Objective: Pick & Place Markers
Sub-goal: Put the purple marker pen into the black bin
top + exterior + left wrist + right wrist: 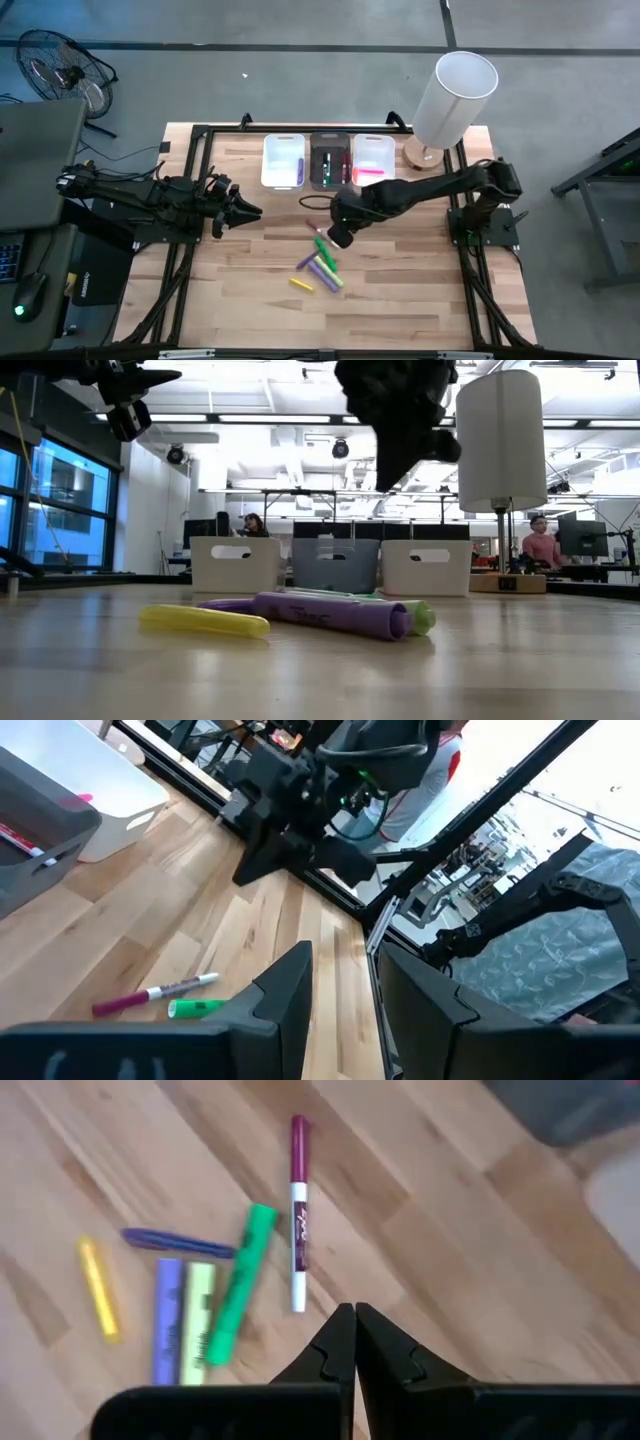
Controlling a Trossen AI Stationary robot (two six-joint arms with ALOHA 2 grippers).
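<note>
Six markers flat on the surface below the right hand [355, 1342]: yellow [99, 1288], two purple [166, 1320], lime [196, 1320], green [238, 1283], maroon [298, 1210].

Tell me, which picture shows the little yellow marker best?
The right wrist view: the yellow marker lies in full, unblocked, beside the purple ones. The low view shows it side-on, big but only from the side. The high view shows it tiny. The left wrist view misses it.

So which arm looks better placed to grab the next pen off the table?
Probably the right. Its gripper hangs beside the loose markers, fingers shut and empty, and its wrist camera looks straight down on them. The left gripper waits farther off toward the table's left side, open.
</note>
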